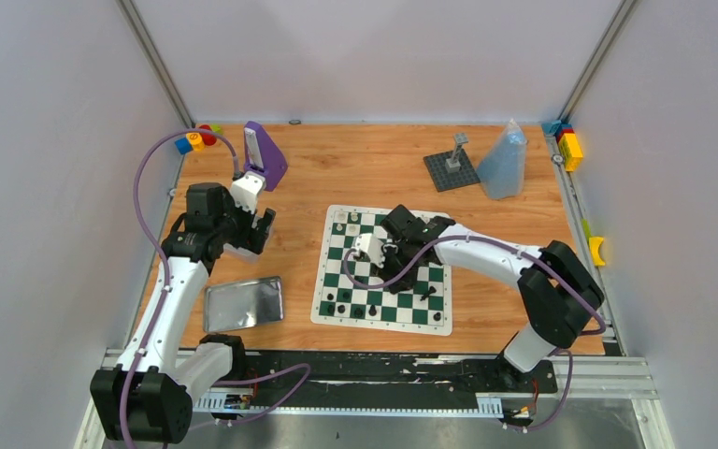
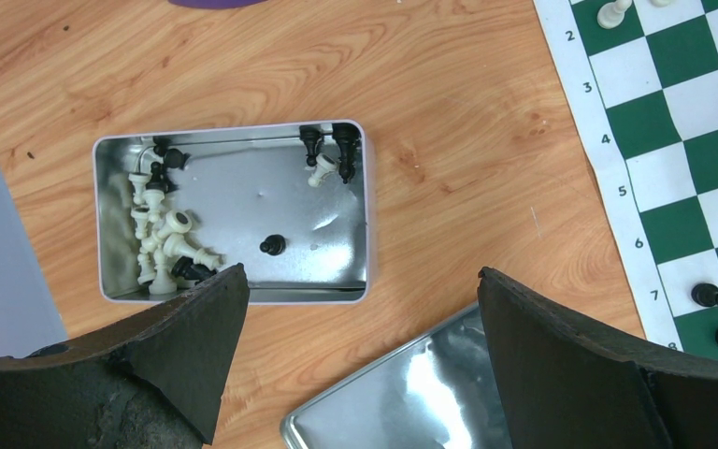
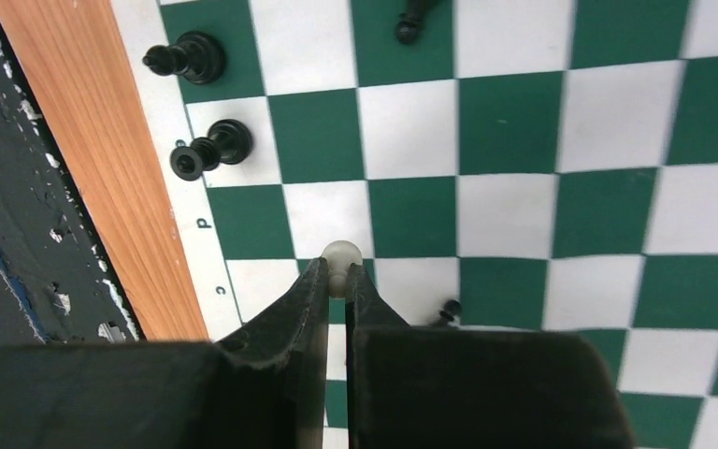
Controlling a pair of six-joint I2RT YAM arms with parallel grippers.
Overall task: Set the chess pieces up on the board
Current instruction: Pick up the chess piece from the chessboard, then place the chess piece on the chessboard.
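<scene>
White piece (image 3: pixel 341 253) half-hidden in right end effector (image 3: pixel 337 273)

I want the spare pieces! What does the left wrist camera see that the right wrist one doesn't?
Only left wrist: an open silver metal tin of black and white chess pieces, plus its shiny lid. Only right wrist: a white round-topped piece pinched by the right fingers. Both: the green-and-white checkered board with black pieces.

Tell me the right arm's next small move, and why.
Probably carry the white piece toward row 2 of the board and lower it: the right gripper is shut on it, another white piece stands on row 2, black pieces on rows 7 and 8.
</scene>
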